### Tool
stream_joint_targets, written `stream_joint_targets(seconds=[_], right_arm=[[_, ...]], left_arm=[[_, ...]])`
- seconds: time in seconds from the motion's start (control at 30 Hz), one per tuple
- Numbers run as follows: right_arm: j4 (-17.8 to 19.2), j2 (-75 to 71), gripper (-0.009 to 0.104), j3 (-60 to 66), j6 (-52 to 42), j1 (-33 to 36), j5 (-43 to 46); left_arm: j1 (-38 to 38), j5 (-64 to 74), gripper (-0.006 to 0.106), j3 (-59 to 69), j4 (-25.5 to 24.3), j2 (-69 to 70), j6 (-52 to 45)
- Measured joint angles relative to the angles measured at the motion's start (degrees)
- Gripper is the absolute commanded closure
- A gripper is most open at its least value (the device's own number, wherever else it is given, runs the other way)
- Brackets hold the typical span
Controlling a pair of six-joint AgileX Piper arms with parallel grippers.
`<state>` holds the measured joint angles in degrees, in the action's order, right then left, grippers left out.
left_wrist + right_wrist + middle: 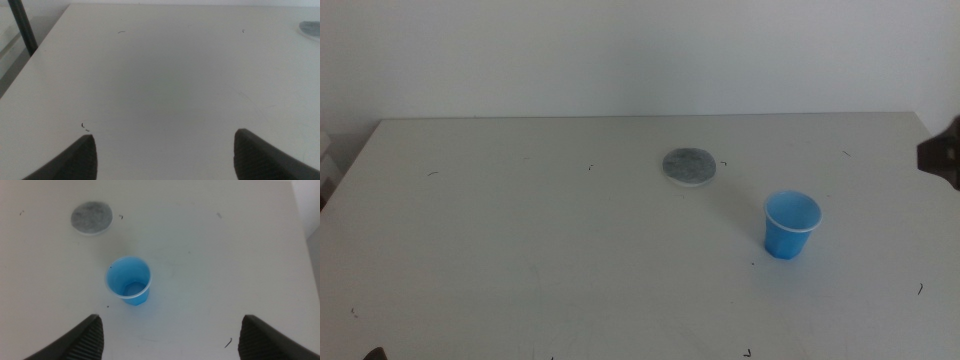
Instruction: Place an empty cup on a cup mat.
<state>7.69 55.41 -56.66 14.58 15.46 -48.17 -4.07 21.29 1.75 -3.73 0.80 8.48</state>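
Note:
The blue cup (791, 224) stands upright on the white table, right of centre, empty with a blue inside. The grey round cup mat (690, 166) lies flat behind it to the left, about a cup's width apart. In the right wrist view the cup (129, 280) and the cup mat (91, 217) both lie ahead of my right gripper (170, 335), which is open with nothing between its jaws. That arm shows only as a dark part (942, 153) at the right edge. My left gripper (165, 152) waits open over bare table at the near left; the cup mat (311, 29) peeks in.
The white table (520, 230) has small dark specks scattered on it. A dark post (22, 27) stands beyond the table's left edge in the left wrist view. A white wall rises behind the table's far edge.

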Motion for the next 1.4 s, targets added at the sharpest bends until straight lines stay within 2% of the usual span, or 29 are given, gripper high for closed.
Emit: stream_joint_targets(seconds=[0.2, 0.4, 0.7, 1.0, 1.4], right_arm=[[-0.18, 15.07, 0.001, -15.66, 2.74, 2.41, -10.38], [-2.14, 25.05, 0.001, -23.7, 2.97, 2.47, -13.31], [-5.19, 36.06, 0.001, -26.04, 2.97, 0.12, -13.7], [-5.47, 44.69, 0.002, -26.06, 2.97, -1.19, -10.37], [-5.67, 53.99, 0.019, -26.06, 2.97, -1.67, -8.27]], left_arm=[[0.0, 0.0, -0.005, 0.0, 0.0, 0.0, 0.0], [0.0, 0.0, -0.005, 0.0, 0.0, 0.0, 0.0], [0.0, 0.0, -0.005, 0.0, 0.0, 0.0, 0.0], [0.0, 0.0, -0.005, 0.0, 0.0, 0.0, 0.0], [0.0, 0.0, -0.005, 0.0, 0.0, 0.0, 0.0]])
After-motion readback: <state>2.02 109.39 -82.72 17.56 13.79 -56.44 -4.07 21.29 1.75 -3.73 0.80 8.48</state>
